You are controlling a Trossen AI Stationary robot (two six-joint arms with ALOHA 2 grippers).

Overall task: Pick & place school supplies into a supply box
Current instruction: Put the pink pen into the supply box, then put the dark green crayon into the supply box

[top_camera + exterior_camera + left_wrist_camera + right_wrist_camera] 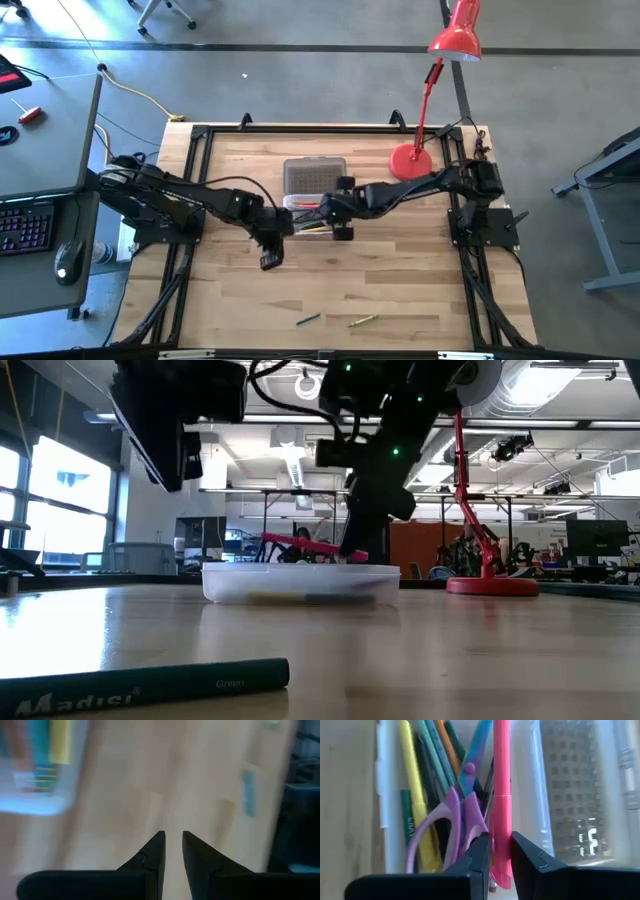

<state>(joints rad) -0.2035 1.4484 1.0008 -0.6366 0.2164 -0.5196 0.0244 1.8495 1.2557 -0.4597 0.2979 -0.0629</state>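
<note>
Two claws: right claw [495,852] pinching pink marker [501,795] over supply box [312,216], left claw [173,851] slightly spread

My right gripper [495,851] reaches toward the table's middle from the right, wrist angled down, its two dark fingers [479,856] pinched on something slim between them. My left gripper [173,849] hangs over the table just left of centre, fingertips slightly parted, gripping nothing.

Bright, even daylight on table [400,270]. Windows [60,500] glare in low view. Left wrist view heavily motion-blurred. Green pencil [140,682] near low camera, soft focus.
</note>
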